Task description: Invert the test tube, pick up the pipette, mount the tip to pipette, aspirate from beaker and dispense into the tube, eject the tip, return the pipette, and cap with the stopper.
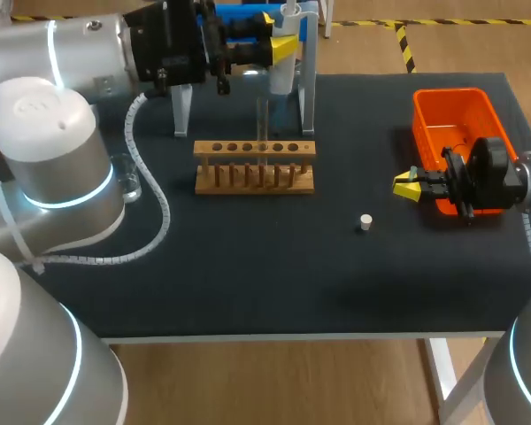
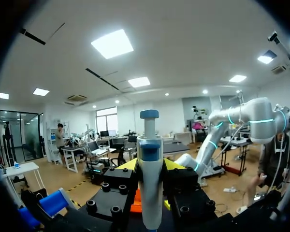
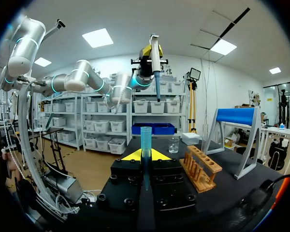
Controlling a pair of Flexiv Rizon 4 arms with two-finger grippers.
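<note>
My left gripper (image 1: pixel 279 44) is raised at the back of the table, shut on the white and blue pipette (image 1: pixel 288 40). In the left wrist view the pipette (image 2: pixel 150 169) stands upright between the yellow fingers, plunger end up. The right wrist view shows the pipette (image 3: pixel 155 53) hanging high, point down. My right gripper (image 1: pixel 405 186), beside the orange bin, is shut on a blue pipette tip (image 3: pixel 145 140) that stands upright between its fingers (image 3: pixel 159 154). A clear test tube (image 1: pixel 262 131) stands in the wooden rack (image 1: pixel 255 166). The white stopper (image 1: pixel 365 222) lies on the mat.
An orange bin (image 1: pixel 425 111) sits at the right, behind my right gripper. The blue-topped pipette stand (image 1: pixel 308 88) is behind the rack. A glass beaker (image 1: pixel 129 181) stands at the left, partly hidden by my left arm; it also shows as the beaker (image 3: pixel 173 144) far ahead.
</note>
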